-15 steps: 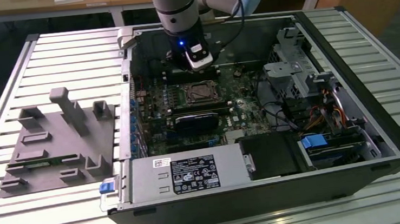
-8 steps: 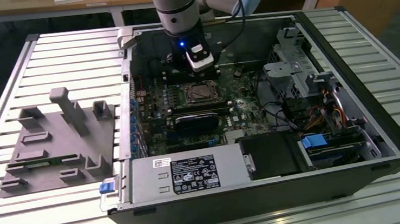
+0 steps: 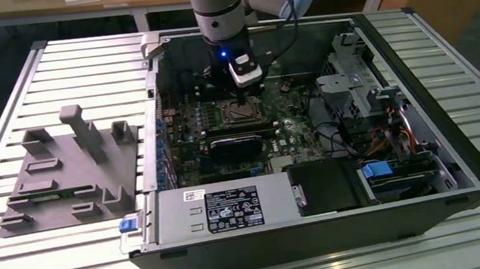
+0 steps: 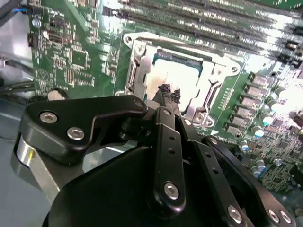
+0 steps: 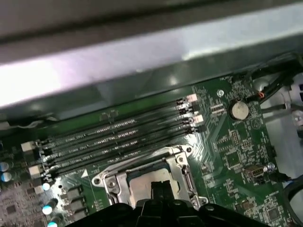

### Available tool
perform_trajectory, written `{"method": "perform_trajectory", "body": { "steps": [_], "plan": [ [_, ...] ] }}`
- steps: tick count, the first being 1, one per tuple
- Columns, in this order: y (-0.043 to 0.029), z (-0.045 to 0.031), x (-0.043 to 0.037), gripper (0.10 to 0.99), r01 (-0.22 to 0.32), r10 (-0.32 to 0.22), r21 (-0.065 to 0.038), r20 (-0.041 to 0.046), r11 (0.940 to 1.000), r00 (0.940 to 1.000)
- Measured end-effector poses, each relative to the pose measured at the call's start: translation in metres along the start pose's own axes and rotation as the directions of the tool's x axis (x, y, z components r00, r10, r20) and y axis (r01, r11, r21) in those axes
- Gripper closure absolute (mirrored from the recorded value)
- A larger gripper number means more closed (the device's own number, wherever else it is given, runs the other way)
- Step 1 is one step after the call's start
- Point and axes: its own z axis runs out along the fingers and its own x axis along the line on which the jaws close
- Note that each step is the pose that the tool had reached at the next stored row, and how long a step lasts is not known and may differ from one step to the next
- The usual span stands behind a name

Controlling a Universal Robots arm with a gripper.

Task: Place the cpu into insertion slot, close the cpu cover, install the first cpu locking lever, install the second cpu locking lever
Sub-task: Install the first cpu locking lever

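Hovering tool (image 4: 169, 91) over cpu (image 4: 176, 75), prob. touching; memory slots (image 5: 113, 137) alongside.

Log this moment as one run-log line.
pincer: shut, tips over cpu | cpu: seated in insertion slot | cpu cover: down around cpu

You are seeing a grey fixture plate (image 3: 69, 172) lying on the slatted table (image 3: 9, 83), beside the open computer case (image 3: 318, 232) holding its green motherboard (image 3: 192, 129).
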Motion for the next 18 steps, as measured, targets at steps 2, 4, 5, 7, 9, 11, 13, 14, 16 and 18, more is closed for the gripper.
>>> {"method": "perform_trajectory", "body": {
  "steps": [2,4,5,7,9,11,13,14,16,18],
  "plan": [
    [-0.0021,0.0008,-0.0015,0.984,0.000,0.000,0.002,-0.0047,1.0000,1.0000],
    [-0.0049,0.0016,-0.0025,0.984,0.000,0.000,0.003,-0.0089,1.0000,1.0000],
    [-0.0066,0.0022,-0.0030,0.984,0.000,0.000,0.004,-0.0109,1.0000,0.9999],
    [-0.0096,0.0036,-0.0039,0.984,0.001,-0.001,0.005,-0.0148,1.0000,0.9999],
    [-0.0118,0.0052,-0.0046,0.984,0.002,-0.002,0.006,-0.0191,1.0000,0.9998],
    [-0.0131,0.0072,-0.0051,0.984,0.004,-0.003,0.008,-0.0258,1.0000,0.9997],
    [-0.0137,0.0083,-0.0056,0.984,0.007,-0.007,0.009,-0.0317,0.9999,0.9995],
    [-0.0137,0.0083,-0.0056,0.984,0.011,-0.010,0.009,-0.0324,0.9999,0.9994],
    [-0.0137,0.0083,-0.0056,0.984,0.026,-0.026,0.006,-0.0334,0.9996,0.9991],
    [-0.0137,0.0084,-0.0056,0.984,0.052,-0.052,0.001,-0.0347,0.9986,0.9980]
  ]
}}
